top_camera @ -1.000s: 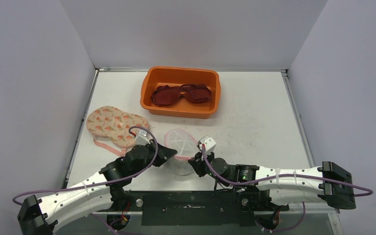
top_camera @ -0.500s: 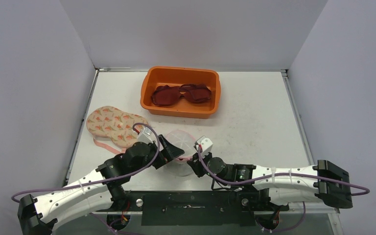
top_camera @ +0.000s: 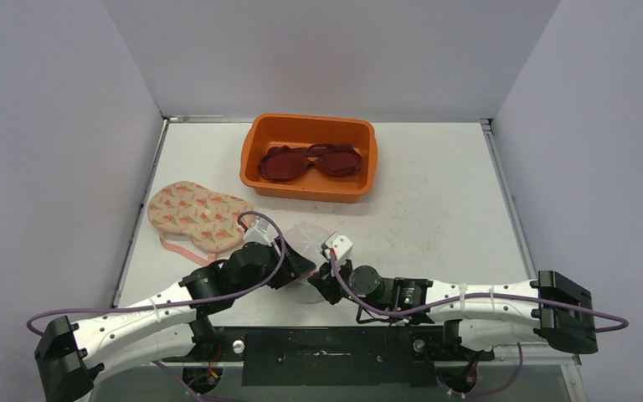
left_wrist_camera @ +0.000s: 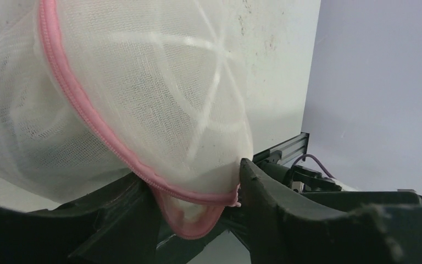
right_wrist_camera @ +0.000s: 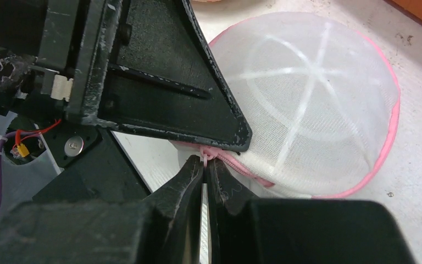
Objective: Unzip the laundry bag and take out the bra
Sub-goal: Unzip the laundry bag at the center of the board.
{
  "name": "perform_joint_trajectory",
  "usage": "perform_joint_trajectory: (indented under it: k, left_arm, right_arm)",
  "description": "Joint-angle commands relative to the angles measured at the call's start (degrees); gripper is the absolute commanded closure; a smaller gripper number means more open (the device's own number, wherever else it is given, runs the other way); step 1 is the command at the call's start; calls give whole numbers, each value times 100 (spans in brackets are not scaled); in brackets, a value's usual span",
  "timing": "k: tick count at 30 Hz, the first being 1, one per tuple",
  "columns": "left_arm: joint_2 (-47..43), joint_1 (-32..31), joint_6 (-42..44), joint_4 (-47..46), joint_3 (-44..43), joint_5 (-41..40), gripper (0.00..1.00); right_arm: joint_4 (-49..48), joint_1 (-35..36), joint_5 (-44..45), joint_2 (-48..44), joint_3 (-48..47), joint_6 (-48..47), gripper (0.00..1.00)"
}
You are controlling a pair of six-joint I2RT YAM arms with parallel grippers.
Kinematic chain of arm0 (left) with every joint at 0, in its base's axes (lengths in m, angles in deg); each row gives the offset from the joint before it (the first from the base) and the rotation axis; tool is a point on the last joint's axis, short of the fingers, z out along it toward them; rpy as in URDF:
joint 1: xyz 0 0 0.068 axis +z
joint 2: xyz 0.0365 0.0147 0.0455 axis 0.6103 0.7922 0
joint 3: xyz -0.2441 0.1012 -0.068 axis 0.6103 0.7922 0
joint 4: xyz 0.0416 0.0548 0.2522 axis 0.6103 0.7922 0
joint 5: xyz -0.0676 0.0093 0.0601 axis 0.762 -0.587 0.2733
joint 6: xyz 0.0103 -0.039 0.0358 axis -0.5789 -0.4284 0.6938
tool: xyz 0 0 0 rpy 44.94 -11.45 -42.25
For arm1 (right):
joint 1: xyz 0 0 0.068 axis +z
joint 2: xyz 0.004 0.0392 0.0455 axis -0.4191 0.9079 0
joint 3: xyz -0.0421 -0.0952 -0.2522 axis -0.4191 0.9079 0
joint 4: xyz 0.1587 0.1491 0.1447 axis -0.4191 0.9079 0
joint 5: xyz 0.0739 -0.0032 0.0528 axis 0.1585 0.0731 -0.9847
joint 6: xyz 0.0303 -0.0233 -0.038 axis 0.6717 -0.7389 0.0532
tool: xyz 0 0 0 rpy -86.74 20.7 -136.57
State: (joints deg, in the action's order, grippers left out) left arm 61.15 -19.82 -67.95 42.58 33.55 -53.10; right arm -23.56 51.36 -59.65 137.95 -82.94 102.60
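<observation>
The laundry bag (top_camera: 310,237) is a white mesh dome with a pink zipper, lying on the table near the front. No bra shows through its mesh (left_wrist_camera: 143,82). My left gripper (top_camera: 300,270) is closing on the bag's near edge, with a fold of pink zipper bunched between its jaws (left_wrist_camera: 198,192). My right gripper (top_camera: 322,278) is shut on the small pink zipper pull (right_wrist_camera: 204,157), right beside the left gripper's finger (right_wrist_camera: 198,104). The bag's dome (right_wrist_camera: 307,99) lies just beyond both grippers.
An orange bin (top_camera: 255,138) at the back holds a dark red bra (top_camera: 314,159). A peach floral bra (top_camera: 197,213) with a pink strap lies on the table to the left of the bag. Grey walls close in three sides.
Both grippers have moved closer together at the bag's near edge. The left gripper shifted right and forward, the right gripper shifted left. The bag's near edge is now pinched between them.
</observation>
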Motion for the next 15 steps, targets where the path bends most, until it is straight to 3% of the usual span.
perform_joint_trajectory:
  k: [1,3,7,15]
  left_arm:
    - [-58,-2,122,-300,-10,-354,62]
    - [-152,-6,103,-269,71,-491,78]
    - [-277,-5,15,-241,216,-647,100]
    - [-256,-6,-59,-293,317,-703,100]
  right_arm:
    - [-91,43,182,-247,-190,13,95]
    - [-18,41,356,-301,-139,102,95]
    - [80,41,491,-367,-49,205,95]
    - [329,41,697,-408,-8,281,95]
